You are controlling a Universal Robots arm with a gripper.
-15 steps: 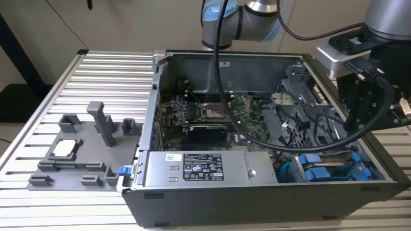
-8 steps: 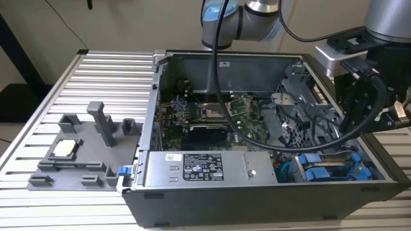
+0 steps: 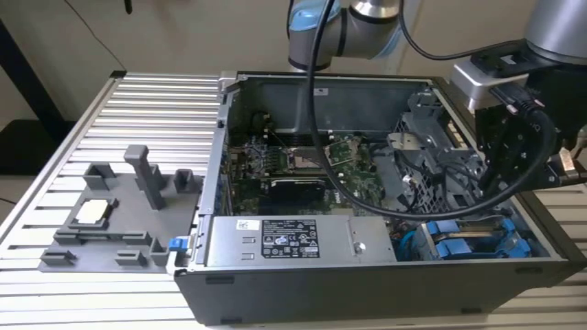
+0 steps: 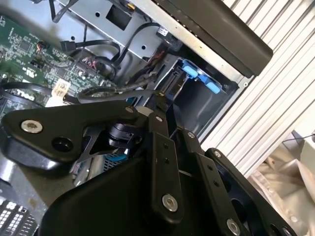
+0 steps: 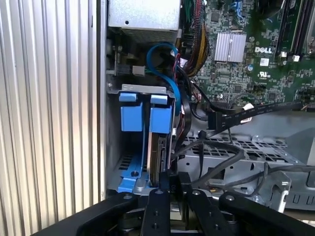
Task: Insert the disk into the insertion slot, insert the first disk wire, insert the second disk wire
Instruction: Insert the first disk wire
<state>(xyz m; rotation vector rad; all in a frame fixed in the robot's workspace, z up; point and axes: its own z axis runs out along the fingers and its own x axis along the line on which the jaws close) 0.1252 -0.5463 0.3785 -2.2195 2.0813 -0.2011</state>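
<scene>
In the first wrist view the disk (image 5: 160,147) stands on edge in its bright blue frame inside the insertion slot (image 5: 142,89), a grey metal bay with blue trim. Another blue frame (image 5: 130,115) sits right beside it. My gripper (image 5: 172,181) is at the disk's exposed end with its fingers drawn together, and a disk wire's plug is between them. The second wrist view shows the gripper (image 4: 158,96) tips closed on a disk wire's plug, pointing at the blue-trimmed bay (image 4: 197,73). In the exterior view the arm's wrist (image 3: 550,41) hangs over the case's corner, where the blue frames (image 3: 468,240) sit.
Black cables (image 5: 221,118) and a blue wire (image 5: 162,64) lie beside the bay. A perforated grey cage (image 5: 256,147) is next to it, with the motherboard (image 3: 303,165) and power supply (image 3: 298,240) in the case. A grey fixture (image 3: 119,206) stands on the ribbed table (image 3: 137,110).
</scene>
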